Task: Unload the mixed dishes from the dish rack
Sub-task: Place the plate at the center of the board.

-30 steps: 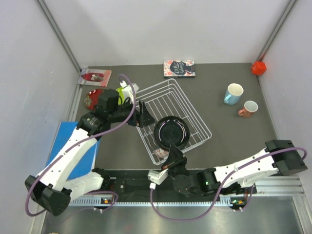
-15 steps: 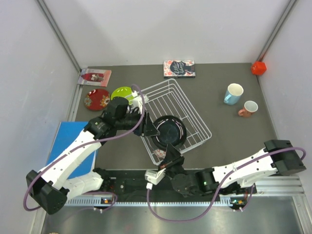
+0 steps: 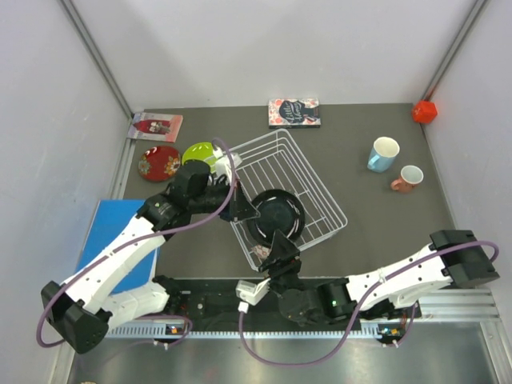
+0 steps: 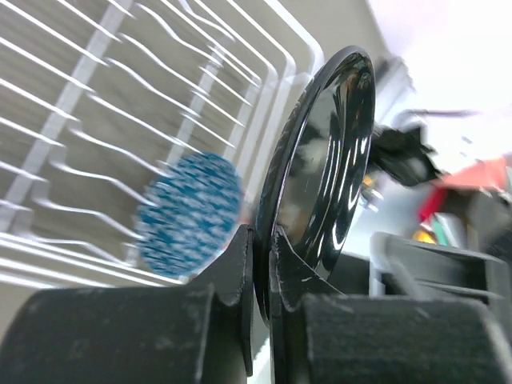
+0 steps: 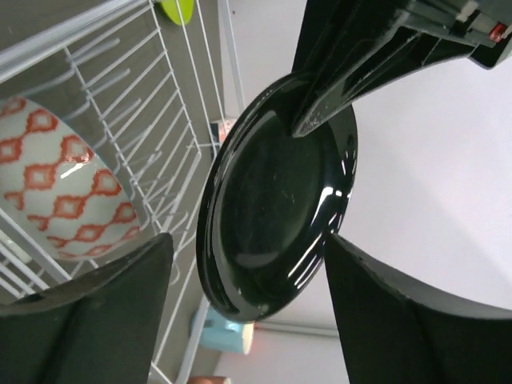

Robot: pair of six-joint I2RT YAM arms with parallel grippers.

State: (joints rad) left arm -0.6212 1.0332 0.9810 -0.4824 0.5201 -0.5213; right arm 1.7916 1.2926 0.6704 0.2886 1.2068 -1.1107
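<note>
One camera hangs high above and behind me and looks steeply down on the whole table (image 3: 360, 120), my left side at its left. The one on my left wrist sits right behind my left gripper (image 4: 262, 240) and looks along its fingers, so close that the black plate (image 4: 324, 176) shows edge-on and the dish rack (image 4: 120, 96) blurs beyond. The one on my right wrist looks out, low and near, between the fingers of my right gripper (image 5: 246, 240) at that same plate's face and the rack wires; plate and rack show in all three views.
</note>
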